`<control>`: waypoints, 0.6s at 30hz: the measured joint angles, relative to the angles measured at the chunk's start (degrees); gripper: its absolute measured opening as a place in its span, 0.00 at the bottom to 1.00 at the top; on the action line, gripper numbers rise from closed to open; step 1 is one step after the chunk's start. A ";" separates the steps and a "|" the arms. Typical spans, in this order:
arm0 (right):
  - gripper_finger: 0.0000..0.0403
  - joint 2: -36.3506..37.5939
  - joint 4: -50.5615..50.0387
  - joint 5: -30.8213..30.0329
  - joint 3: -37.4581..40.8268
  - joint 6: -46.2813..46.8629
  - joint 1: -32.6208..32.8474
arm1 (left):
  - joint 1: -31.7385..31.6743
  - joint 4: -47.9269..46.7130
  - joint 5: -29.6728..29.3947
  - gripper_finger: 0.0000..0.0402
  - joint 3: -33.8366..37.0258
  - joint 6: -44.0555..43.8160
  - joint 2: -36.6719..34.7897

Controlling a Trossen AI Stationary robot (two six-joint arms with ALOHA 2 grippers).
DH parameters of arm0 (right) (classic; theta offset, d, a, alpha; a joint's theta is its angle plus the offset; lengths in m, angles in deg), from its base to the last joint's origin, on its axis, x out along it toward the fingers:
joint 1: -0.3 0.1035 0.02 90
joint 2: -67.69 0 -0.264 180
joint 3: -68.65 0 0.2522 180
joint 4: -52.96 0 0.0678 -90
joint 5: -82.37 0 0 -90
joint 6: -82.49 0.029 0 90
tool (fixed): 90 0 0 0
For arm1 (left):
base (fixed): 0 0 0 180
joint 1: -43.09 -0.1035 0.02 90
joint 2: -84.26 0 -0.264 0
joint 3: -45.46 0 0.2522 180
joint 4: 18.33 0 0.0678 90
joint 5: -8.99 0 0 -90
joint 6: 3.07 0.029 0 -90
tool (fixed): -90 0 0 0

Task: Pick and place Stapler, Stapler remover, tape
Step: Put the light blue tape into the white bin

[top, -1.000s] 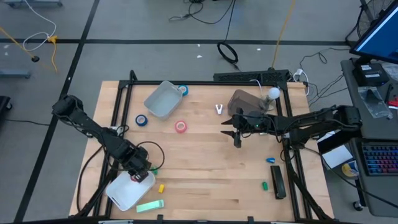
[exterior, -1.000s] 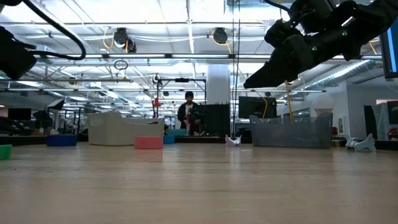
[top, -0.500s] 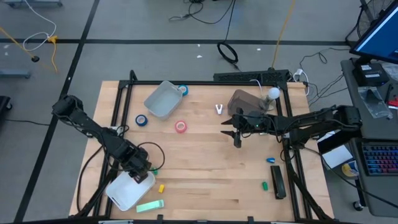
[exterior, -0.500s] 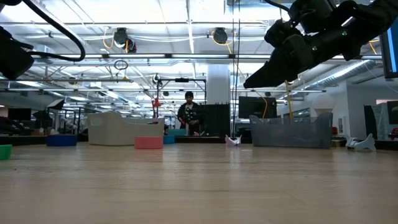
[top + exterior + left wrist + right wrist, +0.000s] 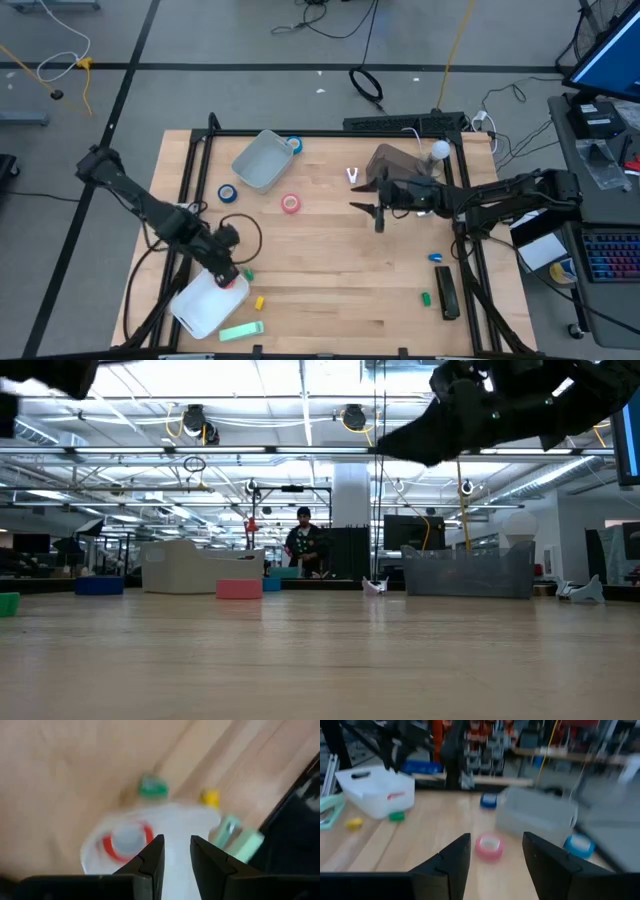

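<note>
Over the white tub [image 5: 200, 308] at the near left corner of the table [image 5: 330, 290], I see my left gripper [image 5: 228, 277] hanging with its fingers [image 5: 150, 862] only narrowly apart and nothing between them. In the left wrist view a red roll of tape [image 5: 127, 840] lies inside that tub, directly below the fingertips. A small green piece [image 5: 151, 787] and a small yellow piece [image 5: 210, 797] sit on the wood just beside the tub, and a pale green stapler [image 5: 241, 330] lies near the table's front edge. My right gripper [image 5: 377, 214] hovers above the middle of the table, its fingers [image 5: 451, 860] spread fairly wide and empty. Ahead of it a pink roll of tape [image 5: 489, 845] rests on the wood, near a grey bin [image 5: 260, 160]. One blue roll [image 5: 228, 193] lies on the table to the left of that bin, and another blue roll [image 5: 294, 144] touches its far rim. A person [image 5: 305, 542] stands far off in the room behind the table.
</note>
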 joint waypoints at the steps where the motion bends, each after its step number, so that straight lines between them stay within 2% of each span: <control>1: 0.43 0.00 1.14 -0.02 0.00 -1.38 -0.01 | -0.07 -0.01 -2.70 0.23 -0.08 1.67 -1.06; 4: 0.43 0.00 3.56 -1.80 -0.02 -5.28 -0.02 | -0.83 -1.90 -10.40 0.23 -0.08 6.84 -3.83; 8: 0.43 -0.93 1.67 -5.82 -2.19 -8.31 -0.17 | -3.47 -5.82 -20.08 0.23 -0.08 14.10 -7.00; 12: 0.43 -3.30 1.19 -6.22 -5.40 -10.28 -0.20 | -7.30 -5.95 -28.63 0.23 -0.08 22.74 -9.57; 15: 0.43 -5.17 0.67 -6.08 -7.15 -11.24 -0.19 | -10.57 -6.16 -32.13 0.23 -0.08 28.25 -10.77; 18: 0.42 -6.35 0.77 -6.06 -8.15 -12.40 -0.18 | -14.59 -6.38 -32.60 0.23 -0.08 33.74 -11.08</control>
